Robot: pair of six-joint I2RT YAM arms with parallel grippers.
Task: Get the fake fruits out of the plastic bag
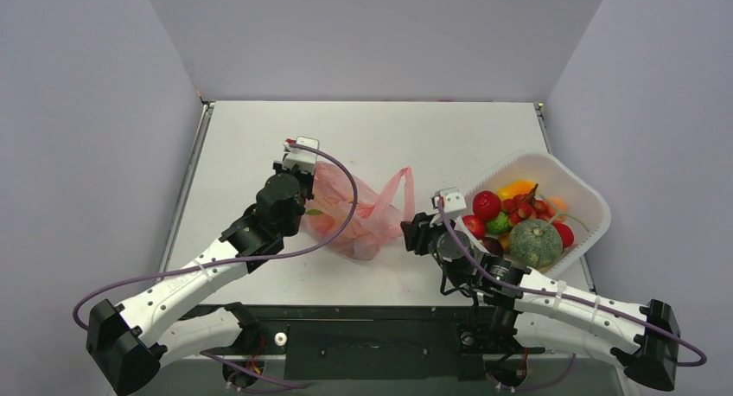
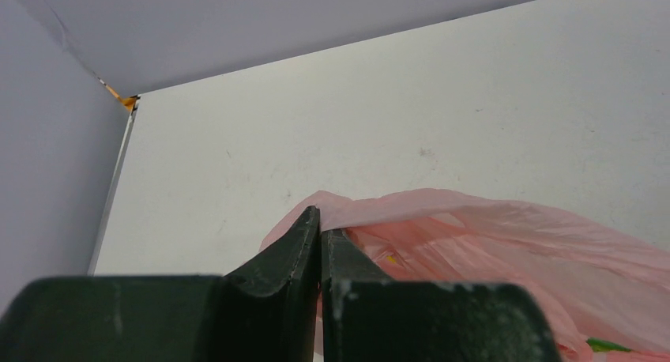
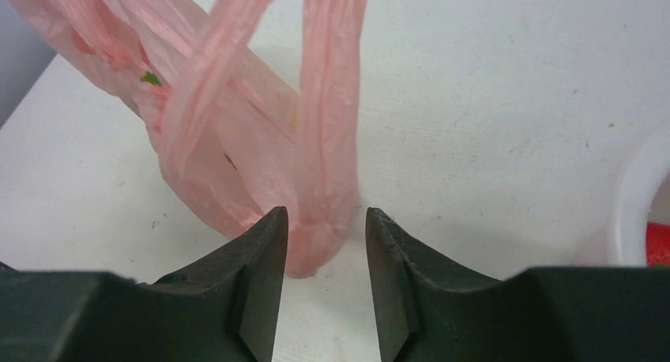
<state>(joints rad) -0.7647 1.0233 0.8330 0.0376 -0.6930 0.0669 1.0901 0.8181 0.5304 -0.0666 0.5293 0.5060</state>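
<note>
The bag (image 1: 367, 223) is thin, crinkled, translucent pink plastic. The fruits (image 1: 487, 204) look glossy, the basket (image 1: 581, 187) smooth white plastic, the surface (image 1: 415, 137) matt white, faintly scuffed.

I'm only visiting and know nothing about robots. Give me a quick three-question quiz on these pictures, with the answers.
1. True or false: the left fingers are shut on the bag.
2. The right fingers are: A) shut on a fruit; B) open, with the bag's edge showing between them; C) shut on nothing.
3. Fill in: the fruits outside the bag lie in a white ____.

Key: 1 true. 2 B. 3 basket.
</note>
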